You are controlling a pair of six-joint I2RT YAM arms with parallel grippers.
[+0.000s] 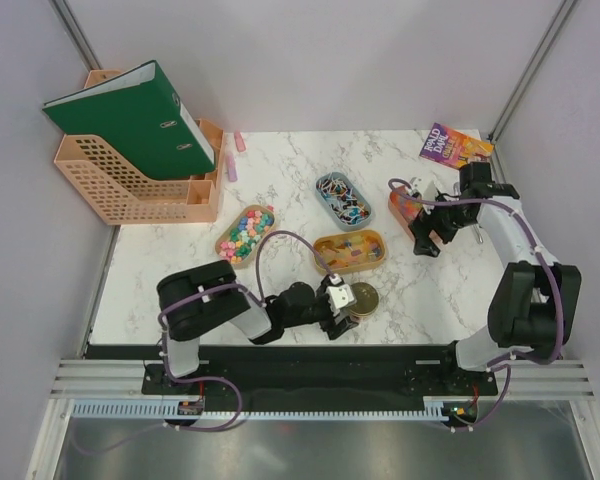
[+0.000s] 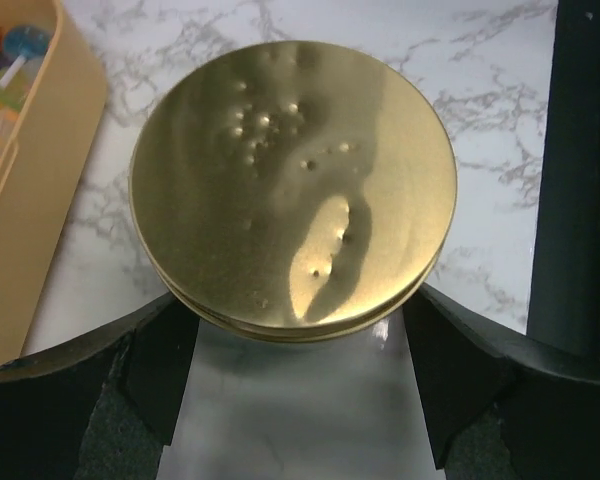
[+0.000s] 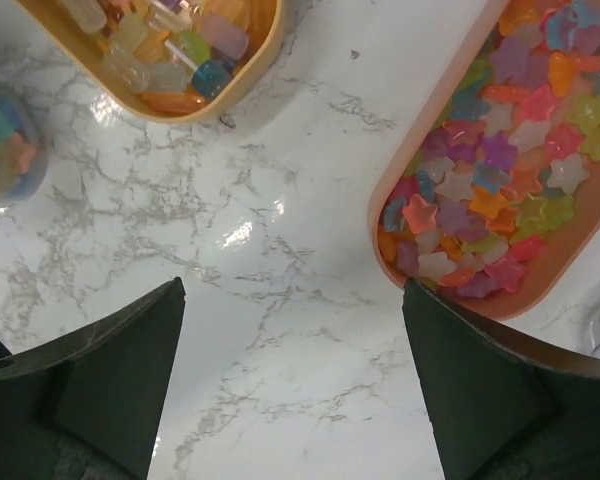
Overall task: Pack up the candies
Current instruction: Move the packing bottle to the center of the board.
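Candies fill several oval trays: a tan tray (image 1: 246, 236), a blue-grey tray (image 1: 343, 200), an orange tray (image 1: 350, 252) and a peach tray (image 1: 403, 208). In the right wrist view, star-shaped candies (image 3: 500, 150) lie in the peach tray (image 3: 390, 190), and the orange tray (image 3: 242, 75) holds wrapped sweets. My right gripper (image 1: 427, 238) (image 3: 292, 290) is open and empty over bare marble, just in front of the peach tray. My left gripper (image 1: 342, 310) (image 2: 298, 350) is open, with its fingertips on either side of the near edge of a round gold lid (image 1: 363, 298) (image 2: 293, 190).
A peach file rack (image 1: 130, 185) with a green binder (image 1: 135, 115) stands at the back left. A purple book (image 1: 452, 146) lies at the back right. Pink markers (image 1: 231, 166) lie near the rack. The table's dark front edge (image 2: 580, 170) runs just in front of the lid.
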